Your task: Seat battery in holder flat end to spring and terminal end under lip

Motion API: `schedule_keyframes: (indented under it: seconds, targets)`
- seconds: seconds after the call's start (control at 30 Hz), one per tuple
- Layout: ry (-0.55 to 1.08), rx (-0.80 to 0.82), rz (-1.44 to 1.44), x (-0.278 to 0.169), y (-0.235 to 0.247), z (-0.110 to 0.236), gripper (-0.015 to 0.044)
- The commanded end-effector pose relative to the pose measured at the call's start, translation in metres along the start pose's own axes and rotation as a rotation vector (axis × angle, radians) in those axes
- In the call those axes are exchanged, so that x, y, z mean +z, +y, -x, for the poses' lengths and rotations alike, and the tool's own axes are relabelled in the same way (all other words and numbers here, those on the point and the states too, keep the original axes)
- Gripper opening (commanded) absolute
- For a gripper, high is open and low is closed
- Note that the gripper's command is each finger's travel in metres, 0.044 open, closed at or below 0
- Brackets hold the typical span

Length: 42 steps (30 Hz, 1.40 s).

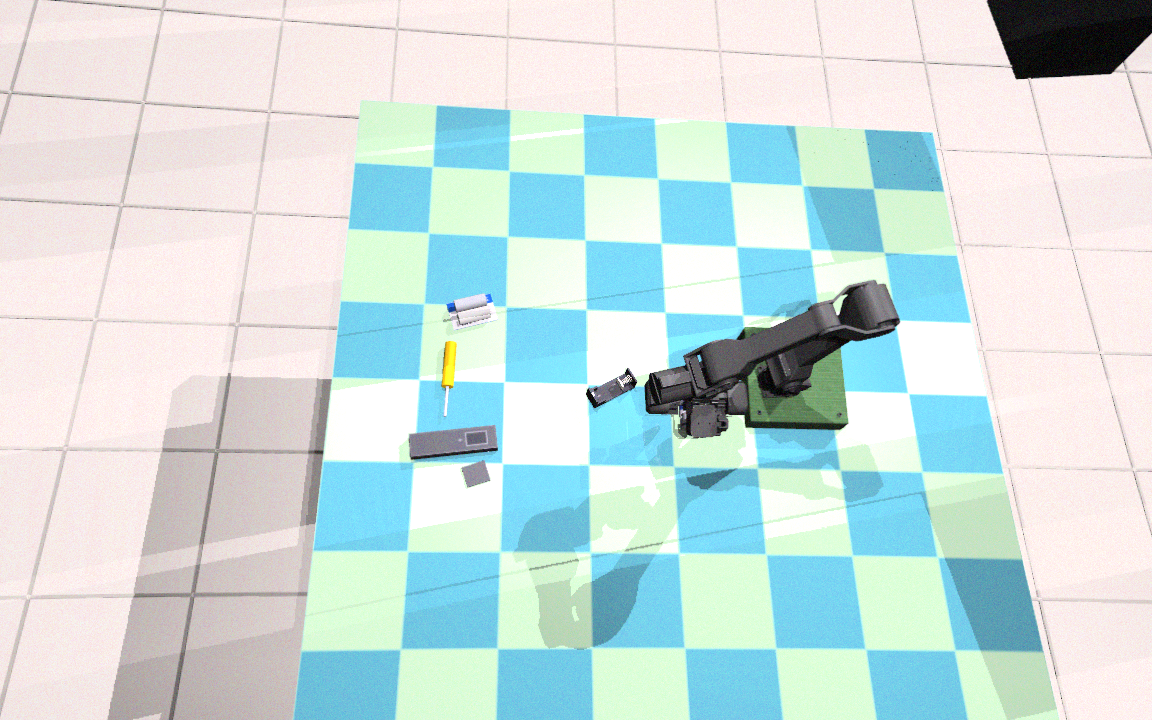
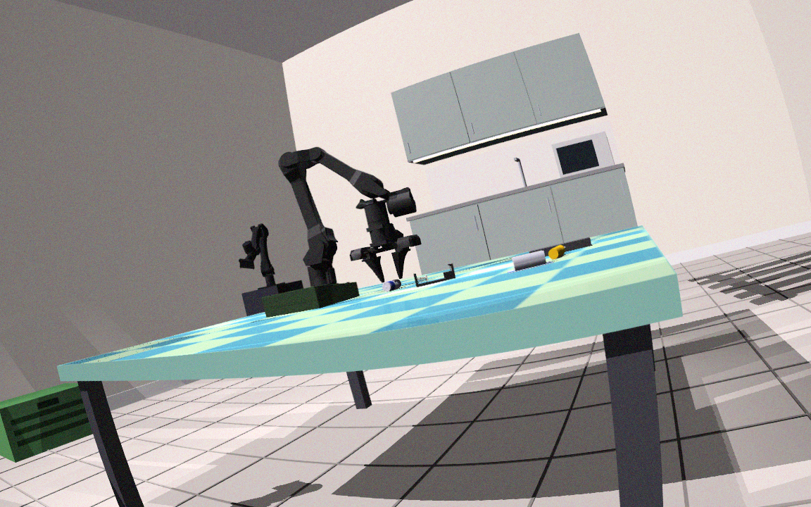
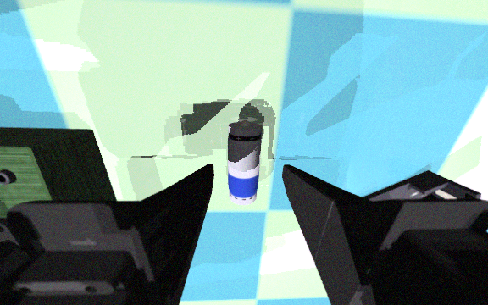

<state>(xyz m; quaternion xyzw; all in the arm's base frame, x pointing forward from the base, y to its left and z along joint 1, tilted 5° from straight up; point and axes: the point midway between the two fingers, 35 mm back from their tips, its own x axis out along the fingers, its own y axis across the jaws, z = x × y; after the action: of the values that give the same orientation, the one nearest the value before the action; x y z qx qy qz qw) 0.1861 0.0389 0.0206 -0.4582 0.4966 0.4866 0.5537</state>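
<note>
Overhead, a checkered blue-and-green table [image 1: 562,608] stands on pale floor tiles, kitchen cabinets [image 2: 496,94] behind. Lying on the table beside the holder [image 1: 611,387] (not in it), the battery [image 3: 244,163] points lengthwise away from the wrist camera: white-grey, blue band nearest, dark cap far. Above it the gripper [image 3: 247,180] hangs parted, grasping nothing.

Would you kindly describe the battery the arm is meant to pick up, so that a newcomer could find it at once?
Start at the green base plate under the arm on the checkered table. Just beside it, directly below the open end effector, the battery lies alone on a pale square. It is a short cylinder with a blue band and a dark cap, unlike the spare batteries bundled far off near the yellow screwdriver.
</note>
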Motion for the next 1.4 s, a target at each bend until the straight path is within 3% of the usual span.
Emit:
schedule_keyframes:
  seconds: [0.0,0.37,0.53,0.67,0.83,1.03,1.2,1.37]
  targets:
    - [0.002,0.003,-0.003,-0.001,0.002,-0.007,0.0245]
    - [0.002,0.003,-0.003,-0.001,0.003,-0.022,0.0245]
    - [0.002,0.003,-0.003,-0.001,0.003,-0.022,0.0114]
    - [0.002,0.003,-0.003,-0.001,0.003,-0.022,0.0087]
    - [0.002,0.003,-0.003,-0.001,0.003,-0.020,0.0083]
    - [0.002,0.002,-0.003,-0.001,0.002,0.023,0.0083]
    - [0.003,0.002,-0.011,-0.001,0.002,0.029,0.0083]
    - [0.003,-0.001,-0.199,-0.004,-0.025,0.039,0.0083]
